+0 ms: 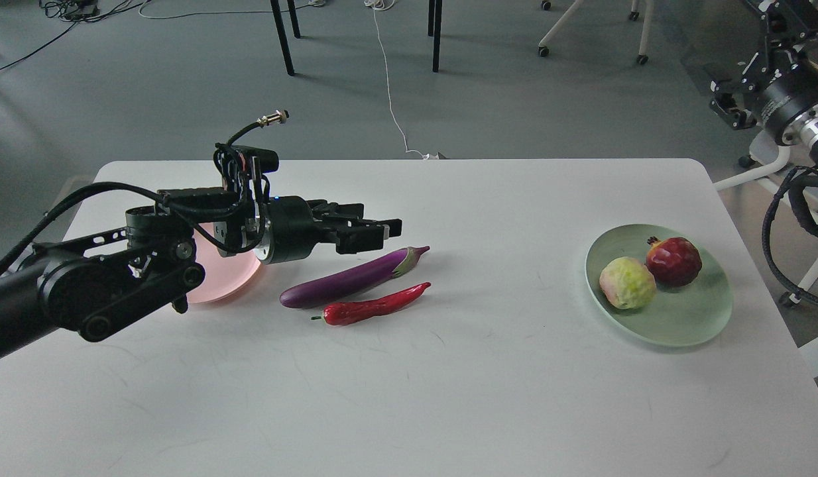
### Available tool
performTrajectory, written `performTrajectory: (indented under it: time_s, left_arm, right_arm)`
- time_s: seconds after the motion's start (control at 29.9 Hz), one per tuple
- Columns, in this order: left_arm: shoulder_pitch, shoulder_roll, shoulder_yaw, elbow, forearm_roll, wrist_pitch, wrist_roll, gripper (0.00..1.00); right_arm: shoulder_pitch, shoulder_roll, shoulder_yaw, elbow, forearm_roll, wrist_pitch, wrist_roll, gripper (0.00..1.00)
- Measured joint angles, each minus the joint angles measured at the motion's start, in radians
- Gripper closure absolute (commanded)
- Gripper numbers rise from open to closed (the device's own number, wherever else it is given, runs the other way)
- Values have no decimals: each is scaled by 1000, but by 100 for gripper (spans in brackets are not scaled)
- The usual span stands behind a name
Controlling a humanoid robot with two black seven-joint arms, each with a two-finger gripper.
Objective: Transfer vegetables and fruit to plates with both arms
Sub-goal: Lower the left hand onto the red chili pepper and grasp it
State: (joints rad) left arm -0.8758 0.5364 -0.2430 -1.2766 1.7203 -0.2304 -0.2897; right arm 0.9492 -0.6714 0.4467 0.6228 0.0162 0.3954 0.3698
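The purple eggplant (346,281) and the red chili pepper (376,306) lie side by side at the table's middle. The pale pink plate (230,281) lies left of them, mostly hidden behind my left arm. My left gripper (376,230) is open and empty, reaching right, just above and behind the eggplant's middle. The pomegranate (674,261) and the bumpy yellow-green fruit (626,283) sit on the mint green plate (681,331) at the right. My right gripper (757,59) is open and empty, raised beyond the table's far right corner.
The white table (409,397) ends close to the green plate on the right. Behind it on the grey floor are black table legs (435,40), a white cable (389,86) and a white wheeled chair (767,165) at the right.
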Motion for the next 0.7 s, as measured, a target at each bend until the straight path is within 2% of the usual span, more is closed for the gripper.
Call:
performTrajectory:
  time_s: [0.1,0.2,0.37,0.4,0.5,0.7]
  left_arm:
    - [2,-20,77,1,193,69,-3,16]
    - [9,-44,131,25,338,121,-5,19]
    - [53,-113,168,140,452,168,-5,26]
    - [57,-124,169,154,456,173,-5,30]
    - [62,-138,172,177,461,179,-7,50]
    - [80,-135,172,200,461,180,-33,74]
  right_arm:
    - [-37,-1,1,-21,122,60,-1,1]
    - [-84,0,7,-21,167,75,0,1]
    - [-189,1,74,-11,181,87,15,1]
    - [-213,1,96,-11,181,90,17,1]
    - [-266,1,142,-11,182,93,18,1]
    - [-290,-2,160,-11,181,94,18,1]
